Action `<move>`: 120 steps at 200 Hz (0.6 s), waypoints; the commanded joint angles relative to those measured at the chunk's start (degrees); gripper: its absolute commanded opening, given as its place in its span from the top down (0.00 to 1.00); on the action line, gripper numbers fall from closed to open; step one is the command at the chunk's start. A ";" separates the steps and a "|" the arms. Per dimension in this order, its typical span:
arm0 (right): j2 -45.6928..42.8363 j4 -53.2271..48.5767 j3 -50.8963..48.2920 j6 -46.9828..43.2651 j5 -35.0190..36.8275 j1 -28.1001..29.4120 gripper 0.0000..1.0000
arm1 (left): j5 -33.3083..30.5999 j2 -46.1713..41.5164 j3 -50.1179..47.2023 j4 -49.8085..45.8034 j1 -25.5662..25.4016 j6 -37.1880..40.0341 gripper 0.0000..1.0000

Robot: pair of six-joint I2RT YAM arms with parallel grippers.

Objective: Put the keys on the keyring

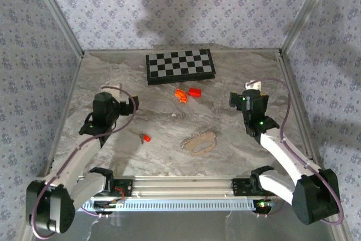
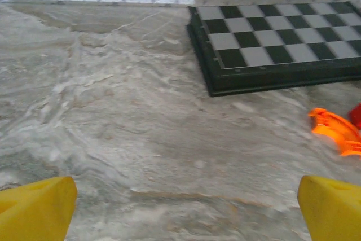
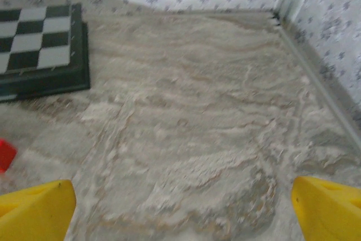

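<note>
A tiny red-orange key (image 1: 146, 137) lies on the marble table, near the left arm's forearm. The pale beige chain-like keyring (image 1: 198, 142) lies flat as a floppy oval at centre front. My left gripper (image 1: 134, 104) hovers over the left part of the table, behind the key, open with nothing between its yellow fingertips (image 2: 36, 207). My right gripper (image 1: 234, 99) hangs over the right side, behind and to the right of the keyring, also open and empty, its yellow fingertips (image 3: 327, 207) wide apart.
A black-and-white checkerboard (image 1: 180, 65) lies at the back centre. In front of it sit an orange curved piece (image 1: 181, 95) and a red rectangular block (image 1: 195, 92). Patterned walls and metal corner posts close in the table.
</note>
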 commanded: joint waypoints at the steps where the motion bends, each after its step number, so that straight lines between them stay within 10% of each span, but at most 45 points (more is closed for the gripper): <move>1: -1.39 -12.15 2.91 5.18 -2.49 2.25 0.00 | -0.57 -2.12 4.09 -12.75 -3.86 -5.91 0.00; 120: -3.46 -25.44 1.16 15.03 -25.10 15.04 0.00 | 17.09 5.80 8.90 -21.65 -28.19 -8.76 0.00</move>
